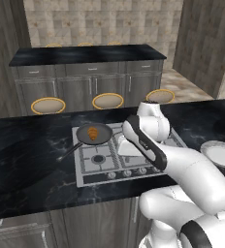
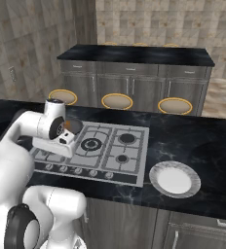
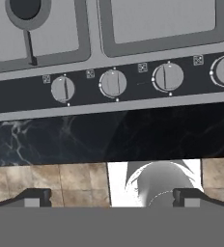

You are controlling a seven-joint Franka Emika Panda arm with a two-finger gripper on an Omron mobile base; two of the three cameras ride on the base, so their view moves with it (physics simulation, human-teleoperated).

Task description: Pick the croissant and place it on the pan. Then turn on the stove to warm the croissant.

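The croissant (image 1: pixel 92 133) lies in the dark pan (image 1: pixel 101 139), which sits on the stove's (image 1: pixel 134 167) rear-left burner with its handle pointing front-left. In the right base view, part of the pan (image 2: pixel 76 127) peeks out behind my hand. My gripper (image 3: pixel 113 198) is open, its fingertips (image 3: pixel 34 198) set wide apart with nothing between them. It hovers above the stove's front edge, looking down on the row of round knobs (image 3: pixel 113 83). The gripper touches no knob.
A white plate (image 1: pixel 221 154) (image 2: pixel 175 179) rests on the black counter right of the stove. Three round stools (image 2: pixel 117 101) stand beyond the counter, with a dark cabinet island (image 1: pixel 88 55) behind them. My arm reaches over the stove's right half in the left base view.
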